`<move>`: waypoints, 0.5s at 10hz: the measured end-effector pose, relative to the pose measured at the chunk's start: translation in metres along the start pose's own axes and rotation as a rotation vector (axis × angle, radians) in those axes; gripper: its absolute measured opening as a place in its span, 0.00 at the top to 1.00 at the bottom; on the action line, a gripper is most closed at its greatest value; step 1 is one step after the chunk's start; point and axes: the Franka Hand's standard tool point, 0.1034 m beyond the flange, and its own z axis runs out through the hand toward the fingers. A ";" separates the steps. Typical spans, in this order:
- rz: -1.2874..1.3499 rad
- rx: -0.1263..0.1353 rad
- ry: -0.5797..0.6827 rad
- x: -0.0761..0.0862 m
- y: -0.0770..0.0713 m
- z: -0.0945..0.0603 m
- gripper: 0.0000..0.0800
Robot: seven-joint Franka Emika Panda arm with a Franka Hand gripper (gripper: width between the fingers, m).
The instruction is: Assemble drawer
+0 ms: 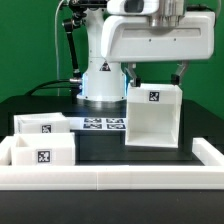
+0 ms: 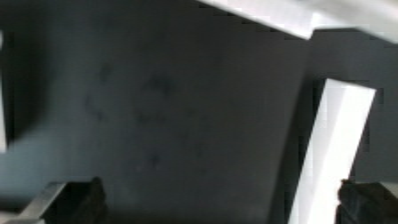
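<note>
The drawer shell [image 1: 152, 118] looks like light, stiff, slick plastic; pinch one thin upper wall. The end effector [image 2: 217, 205] hangs spread wide, empty.

Clear lane down the middle: bare black table [image 1: 100, 146] runs between the rear tray box [image 1: 40, 126] and front tray box [image 1: 45, 156] on the exterior view's left and the tall shell [image 1: 153, 118] on its right. The shell rises close by the gripper [image 1: 154, 74]. The marker board [image 1: 100, 123] lies flat behind the gap. The low white rail [image 1: 120, 178] walls the near edge. In the wrist view there's bare table between wide-spread fingers [image 2: 71, 200], with a white wall [image 2: 343, 140] alongside.
</note>
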 end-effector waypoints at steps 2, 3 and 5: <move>0.146 0.009 -0.001 -0.005 -0.005 0.003 0.19; 0.162 0.009 -0.002 -0.005 -0.005 0.003 0.19; 0.194 0.007 0.004 -0.015 -0.014 0.000 0.19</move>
